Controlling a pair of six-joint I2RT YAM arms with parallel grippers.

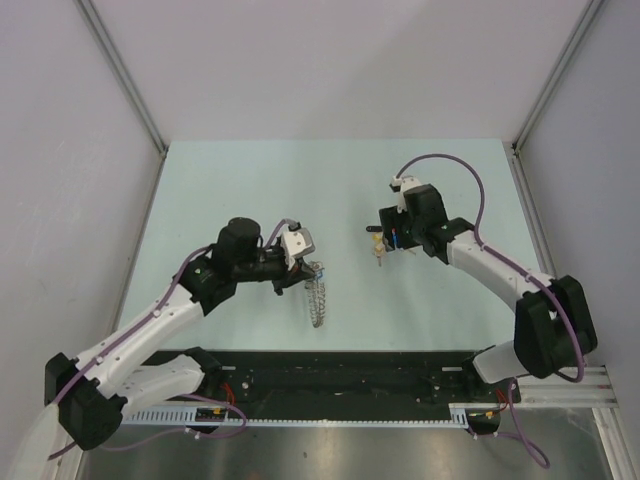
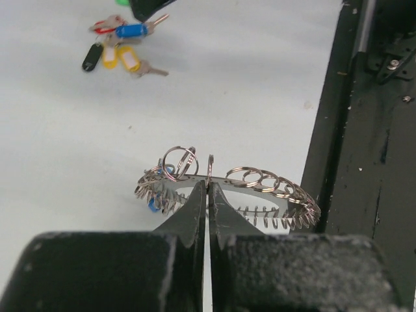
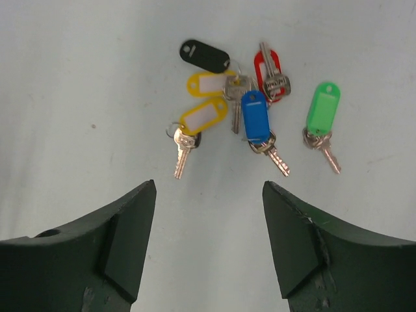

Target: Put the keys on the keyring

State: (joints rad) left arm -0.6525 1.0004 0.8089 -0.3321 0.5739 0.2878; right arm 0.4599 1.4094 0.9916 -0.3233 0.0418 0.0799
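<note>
Left gripper (image 2: pixel 208 187) is pressed tight on the keyring's (image 2: pixel 242 185) rim. My right gripper (image 3: pixel 209 218) hangs spread wide over the keys (image 3: pixel 255 116), two o'clock from the ring.

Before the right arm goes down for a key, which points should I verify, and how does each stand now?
1. Hold of the left gripper on the keyring: ok, shut on its rim.
2. The right gripper open and holding nothing: ok.
3. The keys in sight under the right gripper: ok.
4. One key free to take alone: ok, the green-tagged key lies apart; the others overlap.
5. Keyring clear of the table: cannot tell.
</note>
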